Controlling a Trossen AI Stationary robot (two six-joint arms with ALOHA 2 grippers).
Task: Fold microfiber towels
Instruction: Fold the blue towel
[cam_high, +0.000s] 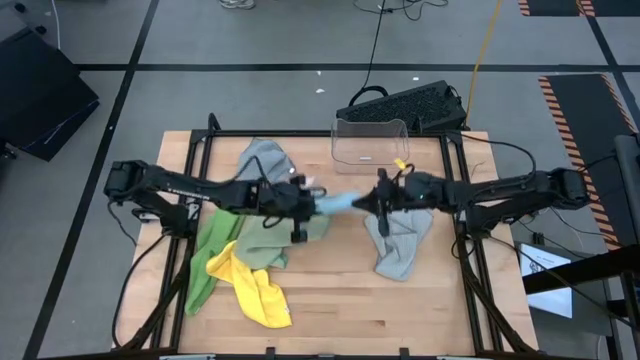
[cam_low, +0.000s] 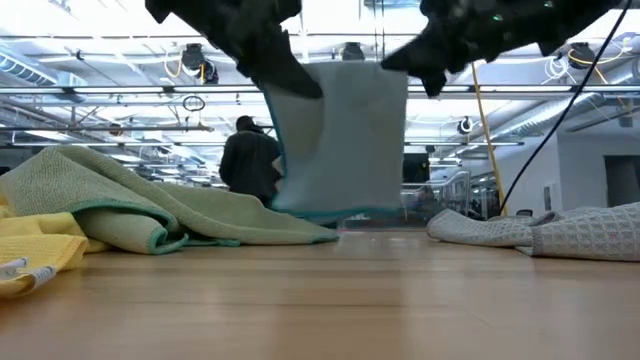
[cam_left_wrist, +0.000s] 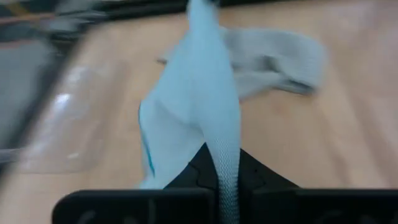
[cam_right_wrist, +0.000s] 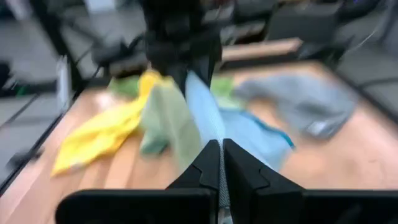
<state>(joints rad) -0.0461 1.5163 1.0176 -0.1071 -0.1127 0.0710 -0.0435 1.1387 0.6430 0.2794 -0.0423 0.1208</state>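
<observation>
The light blue towel (cam_high: 338, 203) hangs stretched between my two grippers above the table's middle; in the low view (cam_low: 345, 140) it hangs as a sheet clear of the wood. My left gripper (cam_high: 310, 203) is shut on its left end, my right gripper (cam_high: 368, 202) on its right end. A grey towel (cam_high: 400, 240) lies under the right arm. Sage green (cam_high: 265, 240), bright green (cam_high: 205, 265) and yellow (cam_high: 255, 290) towels lie in a heap at the left, with another grey towel (cam_high: 262, 160) behind them. My left gripper pinches the blue towel's upper edge at one end (cam_left_wrist: 227, 180) between its two fingers, coming level from the table's left. The towel hangs below and runs taut toward the other gripper, lifted clear. My right gripper pinches the towel's upper edge at the opposite end (cam_right_wrist: 214, 134) between its two fingers, coming level from the table's right. The cloth hangs below the fingers, clear of the table.
A clear plastic bin (cam_high: 370, 142) stands at the table's far edge behind the grippers. A black case with a handle lies beyond it. A person (cam_low: 250, 160) stands in the room behind. Bare wood (cam_high: 340, 300) shows at the near middle.
</observation>
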